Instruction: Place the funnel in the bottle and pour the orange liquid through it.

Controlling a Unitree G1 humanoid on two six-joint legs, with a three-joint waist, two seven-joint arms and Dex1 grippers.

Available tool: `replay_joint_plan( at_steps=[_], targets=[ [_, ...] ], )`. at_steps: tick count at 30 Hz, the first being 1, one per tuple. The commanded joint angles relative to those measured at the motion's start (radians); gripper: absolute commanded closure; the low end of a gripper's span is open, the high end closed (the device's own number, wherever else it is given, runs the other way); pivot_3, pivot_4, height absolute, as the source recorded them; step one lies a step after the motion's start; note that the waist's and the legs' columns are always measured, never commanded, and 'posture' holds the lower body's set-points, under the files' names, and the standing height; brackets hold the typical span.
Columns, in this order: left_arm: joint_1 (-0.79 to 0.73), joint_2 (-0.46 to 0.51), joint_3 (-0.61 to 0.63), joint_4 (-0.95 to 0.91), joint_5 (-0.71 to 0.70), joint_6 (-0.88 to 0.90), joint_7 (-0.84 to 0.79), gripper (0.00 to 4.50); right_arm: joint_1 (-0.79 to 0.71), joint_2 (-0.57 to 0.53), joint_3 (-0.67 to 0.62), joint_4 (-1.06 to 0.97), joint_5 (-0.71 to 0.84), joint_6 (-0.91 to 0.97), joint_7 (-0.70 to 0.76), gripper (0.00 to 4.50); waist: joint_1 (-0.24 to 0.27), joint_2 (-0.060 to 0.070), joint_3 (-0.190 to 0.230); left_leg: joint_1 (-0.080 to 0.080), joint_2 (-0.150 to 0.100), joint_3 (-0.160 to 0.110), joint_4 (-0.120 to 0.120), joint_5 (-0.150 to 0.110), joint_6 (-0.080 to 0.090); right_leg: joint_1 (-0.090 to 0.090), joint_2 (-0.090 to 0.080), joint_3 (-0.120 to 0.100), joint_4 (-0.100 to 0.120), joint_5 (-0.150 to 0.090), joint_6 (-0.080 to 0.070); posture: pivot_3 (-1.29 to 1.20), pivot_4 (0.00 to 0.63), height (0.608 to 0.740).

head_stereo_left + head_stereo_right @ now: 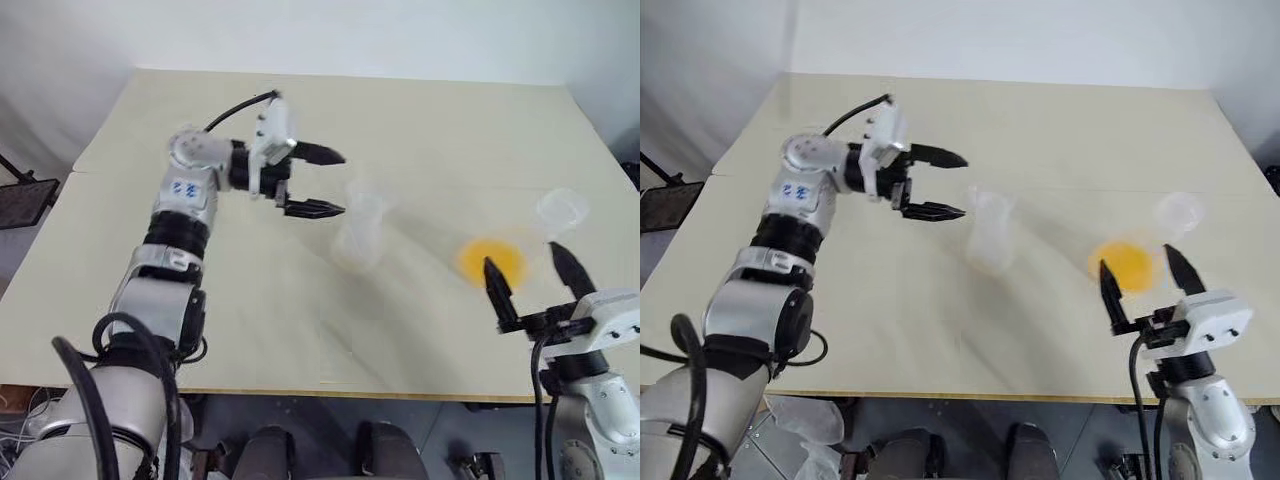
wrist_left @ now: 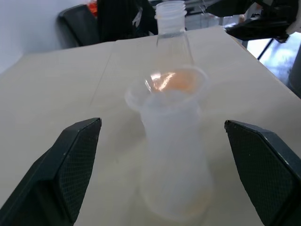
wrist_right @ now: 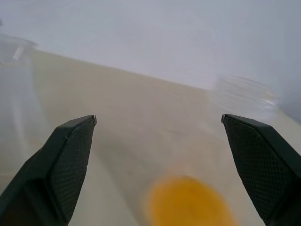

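The clear bottle (image 1: 360, 240) stands at mid-table. The near-invisible funnel (image 2: 164, 92) rests in its mouth, rim up. My left gripper (image 1: 340, 182) is open, level and pointing at the bottle's top from the left, a short gap away, with nothing between its fingers. To the right a second clear flask (image 1: 545, 225) holds the orange liquid (image 1: 493, 258) as a round patch in its base, its mouth (image 1: 562, 208) up and farther back. My right gripper (image 1: 520, 255) is open just in front of that flask, fingers up on either side of the orange patch, not touching it.
The pale table (image 1: 250, 300) carries both flasks. Its front edge runs just behind my right wrist. A dark chair (image 1: 20, 195) stands off the table's right side.
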Motion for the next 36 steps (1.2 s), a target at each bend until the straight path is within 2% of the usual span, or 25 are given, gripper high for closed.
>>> replay_joint_plan(
  at_steps=[1,5,11,14,17,20,25,30,36],
  targets=[
    [0.098,0.043,0.08,-0.125,-0.08,-0.017,0.022,0.05,0.039,-0.017,-0.089,-0.095,0.016,0.077,-0.063,0.0,-0.003,0.0,0.0,0.0,0.0,-0.001,0.0,0.0,0.0,0.0,0.0,0.0,0.0,0.0,0.0,0.0,0.15,0.74],
    [0.258,0.094,0.146,-0.193,-0.114,-0.02,0.089,0.05,0.094,0.046,-0.169,-0.124,0.071,0.075,-0.114,0.0,-0.006,0.0,0.0,0.0,0.0,-0.003,0.0,0.0,0.0,0.0,0.0,0.0,0.001,0.0,0.0,0.0,0.15,0.74],
    [0.513,0.101,0.197,-0.367,-0.144,0.014,0.217,0.05,0.15,0.123,-0.282,-0.101,0.182,0.114,-0.199,0.0,-0.005,0.001,-0.001,0.001,0.0,-0.005,0.001,0.0,0.0,0.001,0.0,0.001,0.001,0.0,0.0,0.0,0.15,0.74],
    [0.577,0.09,0.189,-0.443,-0.158,0.037,0.243,0.05,0.164,0.085,-0.268,-0.118,0.167,0.17,-0.185,0.0,-0.004,0.001,-0.001,0.001,0.0,-0.007,0.001,0.0,0.0,0.001,0.0,0.003,0.001,0.0,0.0,0.0,0.15,0.74],
    [0.606,0.082,0.187,-0.493,-0.171,0.055,0.269,0.05,0.137,0.047,-0.231,-0.145,0.252,0.242,-0.166,0.0,-0.005,0.002,-0.001,0.001,0.0,-0.007,0.002,0.0,0.0,0.001,0.0,0.005,0.001,0.0,0.0,0.0,0.15,0.74],
    [0.633,0.077,0.189,-0.541,-0.184,0.074,0.299,0.05,0.1,0.006,-0.189,-0.145,0.252,0.27,-0.144,0.0,-0.008,0.004,-0.002,0.003,0.0,-0.006,0.002,0.0,0.0,0.002,0.0,0.006,0.001,0.0,0.0,0.0,0.15,0.74],
    [0.709,0.074,0.2,-0.653,-0.226,0.113,0.339,0.05,-0.002,-0.074,-0.141,-0.097,0.26,0.313,-0.101,0.0,-0.009,0.005,-0.003,0.008,0.0,-0.002,-0.002,0.0,0.0,0.002,0.0,0.01,0.002,0.0,0.0,0.0,0.15,0.74],
    [0.809,0.094,0.188,-0.818,-0.318,0.242,0.332,0.05,-0.137,-0.147,-0.143,-0.002,0.304,0.379,-0.084,0.0,-0.007,0.005,-0.003,0.008,0.0,-0.002,-0.001,0.0,0.0,0.003,0.0,0.011,0.001,0.0,0.0,0.0,0.15,0.74],
    [0.854,0.101,0.174,-0.92,-0.358,0.309,0.349,0.05,-0.246,-0.183,-0.145,0.089,0.311,0.421,-0.08,0.0,-0.005,0.005,-0.003,0.008,-0.001,-0.002,-0.001,0.0,0.0,0.003,0.0,0.011,0.001,0.0,0.0,0.0,0.15,0.74]
  ],
)
